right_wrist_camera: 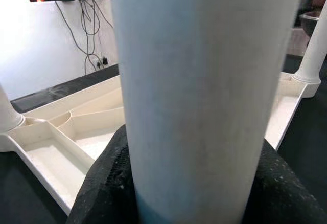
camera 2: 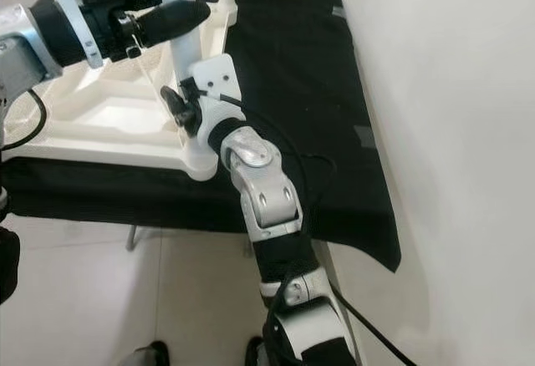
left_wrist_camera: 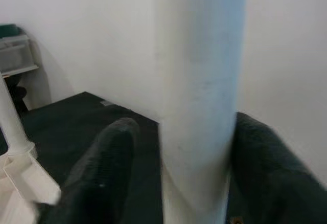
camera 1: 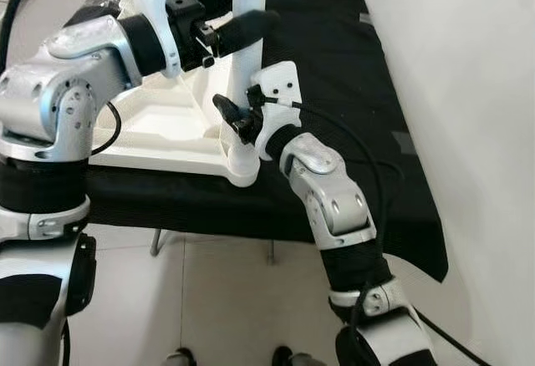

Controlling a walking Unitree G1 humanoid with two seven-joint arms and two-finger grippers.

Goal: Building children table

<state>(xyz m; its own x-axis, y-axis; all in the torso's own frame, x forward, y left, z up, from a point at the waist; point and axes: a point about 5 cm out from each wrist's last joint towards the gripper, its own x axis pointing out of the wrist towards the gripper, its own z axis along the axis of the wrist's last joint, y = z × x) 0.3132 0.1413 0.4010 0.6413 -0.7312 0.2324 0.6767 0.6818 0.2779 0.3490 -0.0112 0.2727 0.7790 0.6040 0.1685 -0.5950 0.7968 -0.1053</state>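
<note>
Both claws, left claw [camera 1: 242, 27] and right claw [camera 1: 236, 119], clamp the smooth white cylindrical leg [camera 1: 249, 15].

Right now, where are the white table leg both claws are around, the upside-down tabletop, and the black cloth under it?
table leg [camera 1: 249, 40], left eye view: middle of the upright shaft.
tabletop [camera 1: 159, 124], left eye view: inner underside panel.
black cloth [camera 2: 284, 73], right eye view: bare stretch beside the leg.
</note>
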